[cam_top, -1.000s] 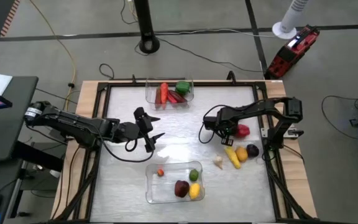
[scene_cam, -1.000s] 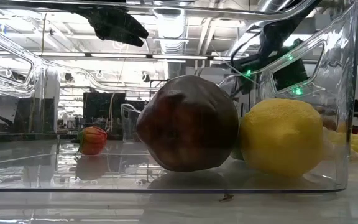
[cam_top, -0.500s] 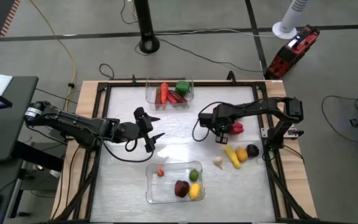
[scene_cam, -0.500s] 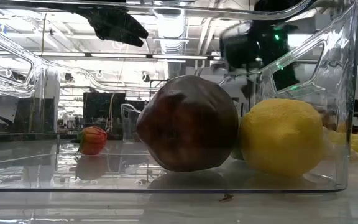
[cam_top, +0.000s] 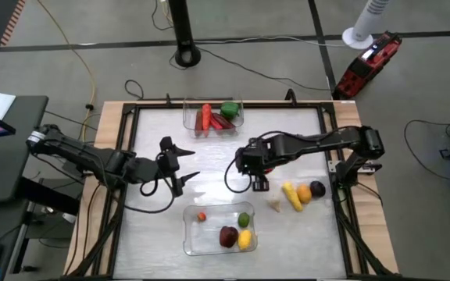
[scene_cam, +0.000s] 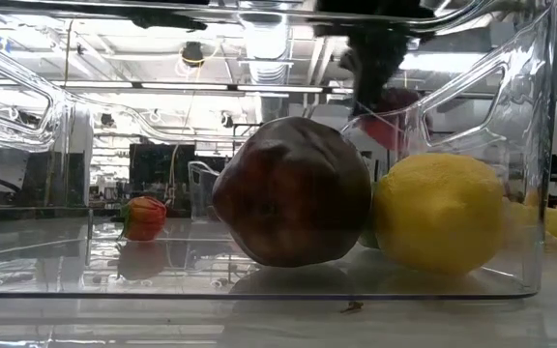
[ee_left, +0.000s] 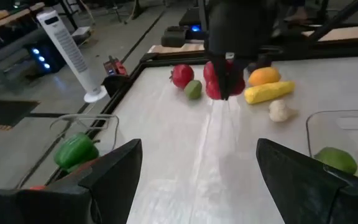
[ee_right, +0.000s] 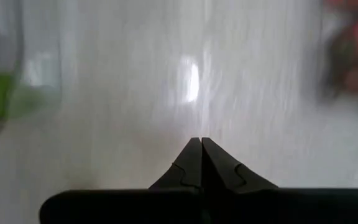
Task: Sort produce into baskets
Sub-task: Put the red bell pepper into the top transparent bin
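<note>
Produce lies in three places in the high view. The far basket [cam_top: 239,119], at the table's back edge, holds red and orange pieces [cam_top: 207,118] and a green pepper [cam_top: 230,110]. The near basket [cam_top: 190,234], at the front edge, holds a small orange-red piece [cam_top: 201,216], a green piece [cam_top: 244,219], a dark red piece [cam_top: 227,236] and a yellow lemon [cam_top: 245,240]. Loose on the table, right of the near basket, you see a whitish piece [cam_top: 274,204], a long yellow piece [cam_top: 292,196], an orange piece [cam_top: 304,193] and a dark purple piece [cam_top: 317,189]. The left gripper [cam_top: 190,162] hovers left of centre with its fingers spread and nothing between them. The right gripper [cam_top: 254,172] reaches to the table's centre, between the two baskets.

In the low view, you look through the near basket's clear wall. The dark red piece and the lemon sit side by side, touching. The orange-red piece stands apart behind them. A red piece [scene_cam: 395,108] hangs under the dark right gripper, above and behind the lemon.

In the left wrist view, the right gripper holds that red piece clear of the table. A red round piece [ee_left: 182,74] and a small green round piece [ee_left: 193,89] lie just beside each other behind it.

In the right wrist view, the fingertips are pressed together; the red piece itself is hidden here.
</note>
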Available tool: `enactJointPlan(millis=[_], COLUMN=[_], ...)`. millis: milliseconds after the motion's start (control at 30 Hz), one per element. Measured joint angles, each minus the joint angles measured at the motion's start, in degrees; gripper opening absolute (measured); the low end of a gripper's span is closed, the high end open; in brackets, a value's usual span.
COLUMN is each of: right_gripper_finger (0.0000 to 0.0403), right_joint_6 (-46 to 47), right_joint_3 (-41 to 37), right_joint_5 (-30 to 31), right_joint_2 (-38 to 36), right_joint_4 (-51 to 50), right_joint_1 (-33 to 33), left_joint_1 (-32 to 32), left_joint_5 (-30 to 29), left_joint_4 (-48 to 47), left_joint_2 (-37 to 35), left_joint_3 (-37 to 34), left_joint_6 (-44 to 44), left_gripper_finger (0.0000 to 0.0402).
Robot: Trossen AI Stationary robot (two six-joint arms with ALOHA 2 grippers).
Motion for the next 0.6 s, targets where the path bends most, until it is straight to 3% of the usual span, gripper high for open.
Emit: enactJointPlan(millis=[300, 600], right_gripper_finger=[0.0033, 0.0042], right_joint_6=[-19.06, -31.93], right_joint_3=[0.44, 0.40], right_joint_5=[0.15, -3.63], right_joint_2=[0.00, 0.77], right_joint_4=[16.77, 32.41], right_joint_1=[-6.83, -17.99], left_joint_1=[-0.03, -0.05], left_joint_5=[2.58, 2.20], left_joint_4=[11.80, 12.21], left_joint_2=[2.57, 1.28], left_joint_3=[-3.57, -3.67], left_joint_6=[4.02, 4.10], left_gripper_finger=[0.0304, 0.0304])
